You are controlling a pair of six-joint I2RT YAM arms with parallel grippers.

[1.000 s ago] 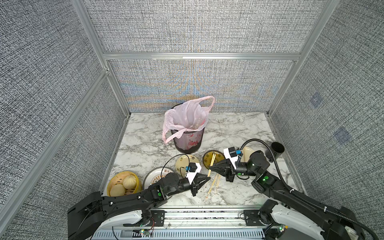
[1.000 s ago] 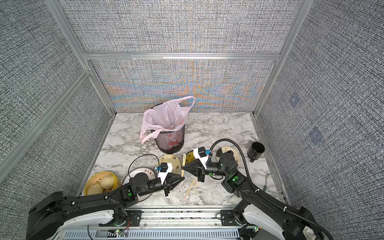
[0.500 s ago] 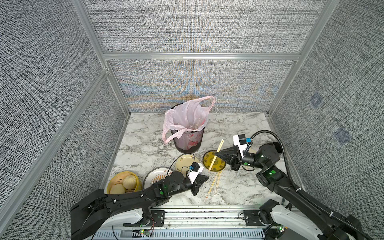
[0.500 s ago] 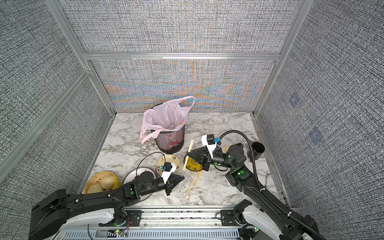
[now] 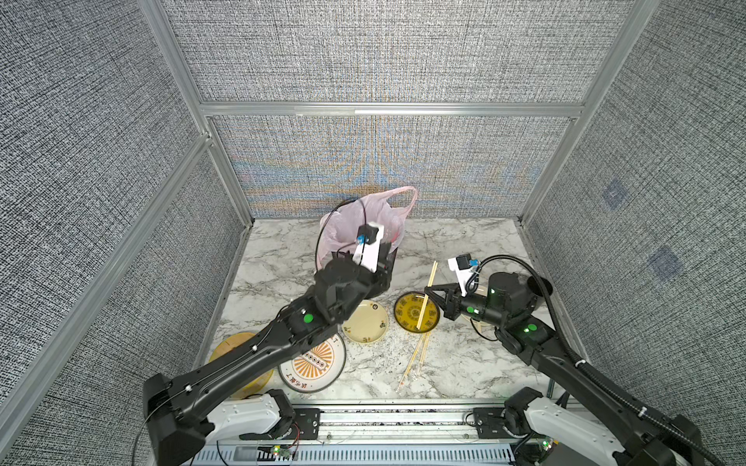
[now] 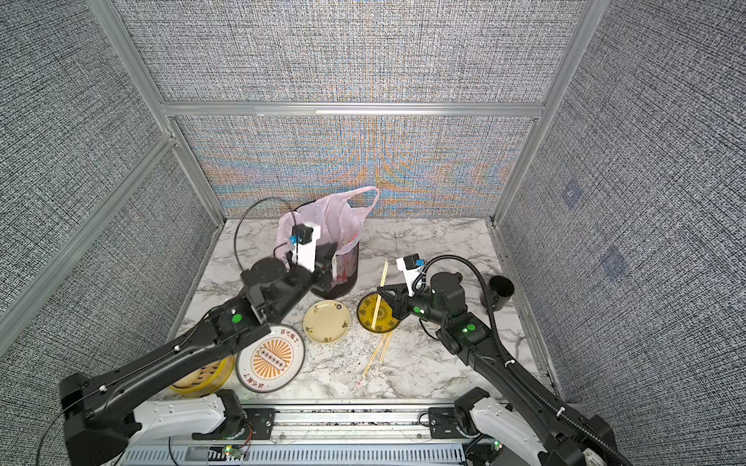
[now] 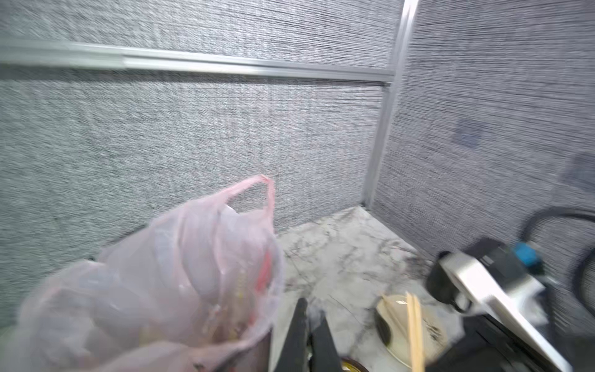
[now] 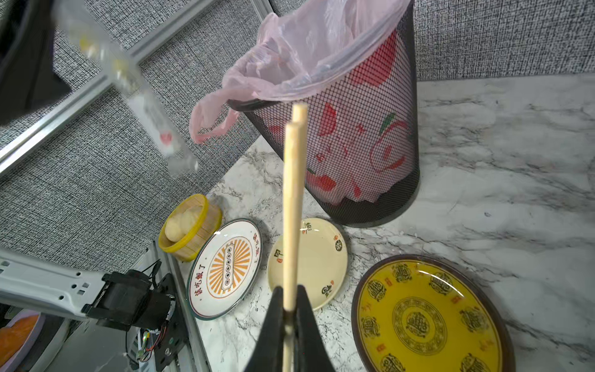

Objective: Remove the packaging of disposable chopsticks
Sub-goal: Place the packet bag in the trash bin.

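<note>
L claw w/ sleeve at bin; R claw gripping 1 pair

R claw clenched on 2 bare disposable chopsticks above yellow plate; L claw pinched shut beside pink bag in mesh bin; clear packaging hangs from it, motion-blurred, grip point hard to make out; L claw visible against bin in both top views; loose sticks on counter.
</note>
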